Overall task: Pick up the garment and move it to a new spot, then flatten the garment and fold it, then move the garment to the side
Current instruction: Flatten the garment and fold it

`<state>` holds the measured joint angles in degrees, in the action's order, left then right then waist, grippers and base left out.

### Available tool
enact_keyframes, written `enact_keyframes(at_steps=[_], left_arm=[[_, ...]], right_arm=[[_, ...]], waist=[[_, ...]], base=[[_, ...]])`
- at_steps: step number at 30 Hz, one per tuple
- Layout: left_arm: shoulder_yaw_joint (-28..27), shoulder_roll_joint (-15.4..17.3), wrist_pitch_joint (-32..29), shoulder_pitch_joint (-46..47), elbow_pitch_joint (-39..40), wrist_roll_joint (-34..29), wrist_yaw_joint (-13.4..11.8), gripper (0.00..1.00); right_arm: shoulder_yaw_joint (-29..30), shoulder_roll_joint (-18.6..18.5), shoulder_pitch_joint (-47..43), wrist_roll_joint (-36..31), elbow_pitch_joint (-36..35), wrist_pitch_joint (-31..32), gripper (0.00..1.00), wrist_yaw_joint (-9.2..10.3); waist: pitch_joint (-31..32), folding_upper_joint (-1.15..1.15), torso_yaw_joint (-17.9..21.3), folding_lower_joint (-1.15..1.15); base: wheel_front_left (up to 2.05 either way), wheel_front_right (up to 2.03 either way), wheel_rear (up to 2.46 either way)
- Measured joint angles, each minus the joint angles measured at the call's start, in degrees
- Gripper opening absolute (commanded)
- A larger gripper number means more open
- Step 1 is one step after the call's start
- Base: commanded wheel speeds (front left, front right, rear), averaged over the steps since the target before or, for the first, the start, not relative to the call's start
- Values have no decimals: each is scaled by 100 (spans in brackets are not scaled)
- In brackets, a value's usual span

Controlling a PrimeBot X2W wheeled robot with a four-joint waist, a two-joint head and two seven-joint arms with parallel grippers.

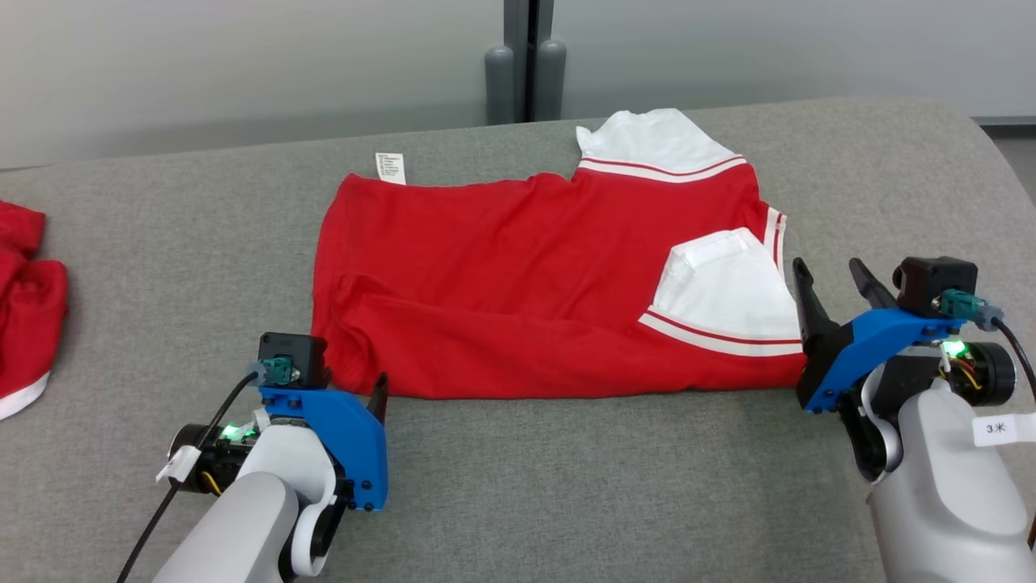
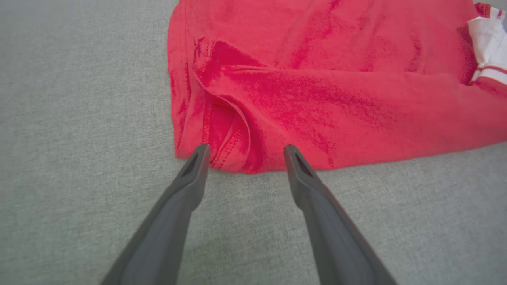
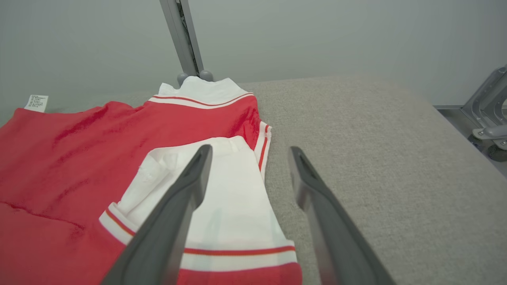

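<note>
A wide grey cloth-covered bench (image 1: 518, 486) runs across my head view, and the garment (image 1: 518, 283), a red jersey with white sleeves, lies on it at the centre, a little toward the far side. It is spread in a long flat band. Its near edge is a straight fold, so I judge it to be part-folded already. A second heap of red cloth (image 1: 24, 308) sits well apart at the bench's left edge. My left claw (image 2: 245, 148) is released and empty, with its two dark fingers spread at the garment's near left corner, where a hem curls up in a loose pocket. My right claw (image 1: 828, 271) is also released and empty, raised just beside the near right corner. One white sleeve (image 1: 728, 295), trimmed in red stripes, is folded in on top of the red body there. A small white care label (image 1: 390, 168) pokes out at the far left corner. I expect the jersey to be light, soft and limp, so it will sag and unfold if lifted by one layer. I would pinch both near corners, taking every layer together and trapping the loose sleeve on the right.
</note>
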<state>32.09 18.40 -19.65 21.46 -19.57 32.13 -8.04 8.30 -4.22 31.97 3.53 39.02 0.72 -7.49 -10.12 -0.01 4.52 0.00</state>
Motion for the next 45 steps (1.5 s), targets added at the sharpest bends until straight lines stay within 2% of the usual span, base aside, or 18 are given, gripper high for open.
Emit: enact_keyframes(at_steps=[11, 14, 17, 18, 20, 29, 37, 38, 39, 40, 41, 42, 45], left_arm=[[-197, -64, 171, 132, -722, -204, -737, 100], [-281, -138, 220, 154, -842, -129, -809, 100], [-377, -216, 321, 162, -895, 35, -742, 100], [-396, -233, 359, 162, -905, 85, -702, 78], [-426, -259, 422, 162, -928, 143, -653, 0], [-609, -398, 877, 85, -883, 378, -519, 0], [-739, -497, 1148, -77, -778, 580, -422, 0], [-738, -498, 1174, -101, -778, 581, -415, 0], [-735, -502, 1184, -116, -782, 593, -403, 0], [-732, -509, 1206, -119, -784, 605, -392, 0], [-738, -526, 1237, -121, -780, 632, -350, 0], [-755, -538, 1270, -130, -773, 672, -323, 0], [-833, -542, 1346, -159, -724, 762, -304, 0]], right_arm=[[-22, 97, -733, 218, -1243, 328, 100, 0], [29, 103, -869, 209, -1430, 423, 100, 0], [30, 108, -1015, 227, -1548, 602, 100, 0], [13, 112, -1068, 237, -1575, 670, 100, 0], [1, 120, -1186, 276, -1617, 768, 100, 0], [74, 130, -1524, 512, -1638, 1038, 100, 0], [269, 136, -1224, 951, -855, 1028, 100, 0], [258, 134, -1162, 978, -756, 1028, 84, 0], [252, 135, -1106, 978, -657, 1014, 47, 0], [230, 135, -1067, 983, -576, 1002, 38, 0], [198, 135, -1025, 981, -505, 978, 5, 0], [177, 135, -987, 972, -476, 949, 0, 1], [131, 116, -884, 975, -474, 856, 0, 0]], waist=[[-270, 0, 282, 1], [-288, 0, 292, 0], [-301, 0, 277, 0], [-307, 0, 269, 0], [-317, 0, 246, 0], [-382, 1, 154, 0], [-415, 1, -19, 1], [-415, 1, -40, 0], [-410, 1, -62, 1], [-401, 1, -83, 1], [-389, 2, -104, 1], [-373, 1, -122, 1], [-318, 1, -157, 0]], base=[[0, 0, 0], [0, 0, 0], [0, 0, 0], [0, 0, 0], [0, 0, 0], [0, 0, 0], [0, 0, 0], [0, 0, 0], [0, 0, 0], [0, 0, 0], [0, 0, 0], [0, 0, 0], [0, 0, 0]])
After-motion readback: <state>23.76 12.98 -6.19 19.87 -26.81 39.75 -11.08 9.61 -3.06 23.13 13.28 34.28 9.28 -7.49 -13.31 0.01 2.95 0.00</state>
